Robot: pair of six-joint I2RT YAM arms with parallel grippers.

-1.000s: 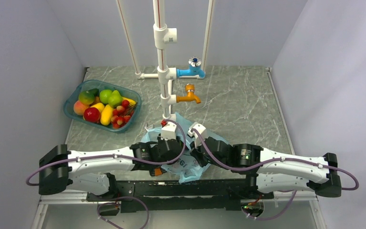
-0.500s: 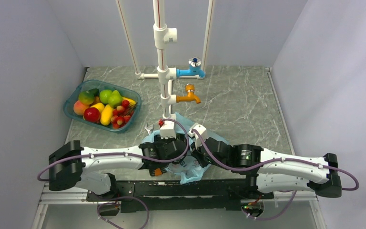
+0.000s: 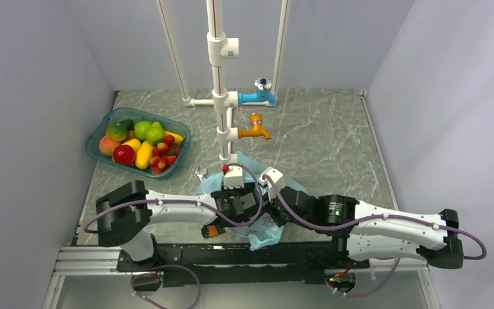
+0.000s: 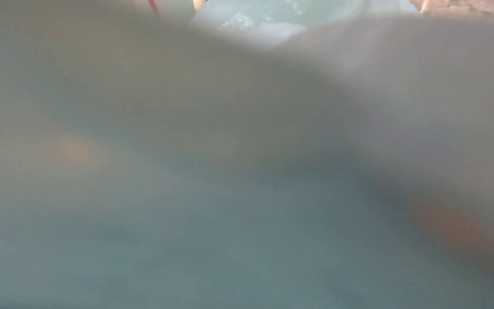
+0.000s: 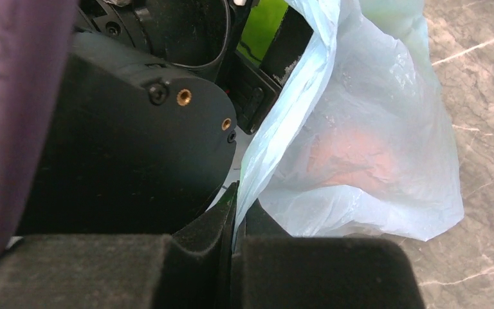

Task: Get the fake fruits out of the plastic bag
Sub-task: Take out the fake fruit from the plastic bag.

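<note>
The light-blue plastic bag (image 3: pixel 262 235) lies crumpled between the two wrists at the near table edge. My right gripper (image 5: pixel 235 219) is shut on a fold of the bag's edge (image 5: pixel 296 109) and holds it up. An orange fake fruit (image 5: pixel 354 158) shows dimly through the plastic. My left gripper (image 3: pixel 239 205) is pushed into the bag's mouth and its fingertips are hidden. The left wrist view shows only blurred blue plastic (image 4: pixel 244 212) against the lens, with a faint orange smear (image 4: pixel 453 225). A bright green patch (image 5: pixel 262 26) sits by the left gripper's black body; what it is I cannot tell.
A teal basket (image 3: pixel 98 133) full of fruits stands at the far left. A white pipe stand (image 3: pixel 217 96) with a blue tap (image 3: pixel 262 96) and an orange tap (image 3: pixel 256 131) rises just behind the bag. Grey walls close in both sides.
The left arm has turned and lowered its gripper deeper into the bag. The right gripper has kept its hold on the bag and barely moved.
</note>
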